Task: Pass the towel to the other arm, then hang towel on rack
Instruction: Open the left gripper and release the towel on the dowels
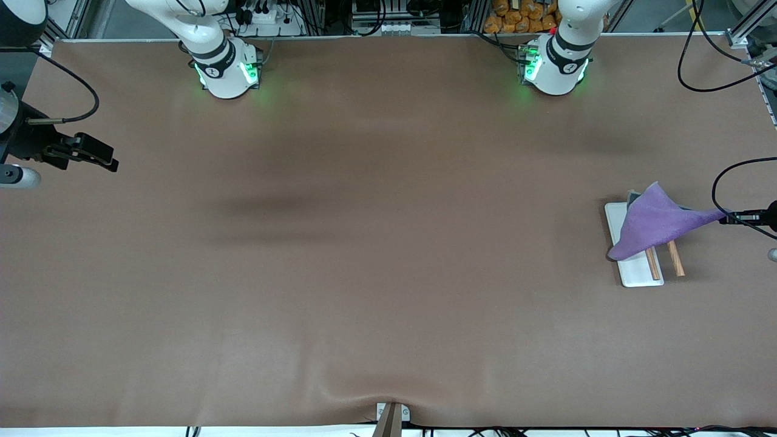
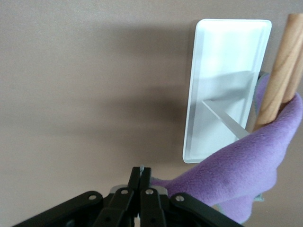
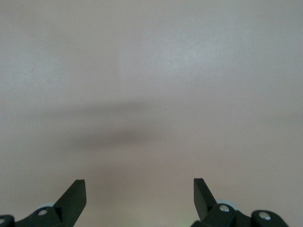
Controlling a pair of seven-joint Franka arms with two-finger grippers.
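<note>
The purple towel (image 1: 655,221) lies draped over the rack (image 1: 637,273) at the left arm's end of the table. It covers most of the two wooden rods (image 1: 675,260). One corner is pulled out to a taut point. My left gripper (image 1: 731,216) is shut on that corner, beside the rack. In the left wrist view the shut left gripper (image 2: 141,170) has the towel (image 2: 246,165) running from its fingers up over a rod (image 2: 279,71), with the white base (image 2: 222,71) below. My right gripper (image 1: 100,156) waits open over bare table at the right arm's end, its own view showing the right gripper (image 3: 139,182) with nothing between its fingers.
A black cable (image 1: 719,182) loops above the table near the left gripper. Another cable (image 1: 85,91) curves by the right arm. A small bracket (image 1: 391,417) sits at the table edge nearest the front camera. The brown table (image 1: 388,243) is bare between the arms.
</note>
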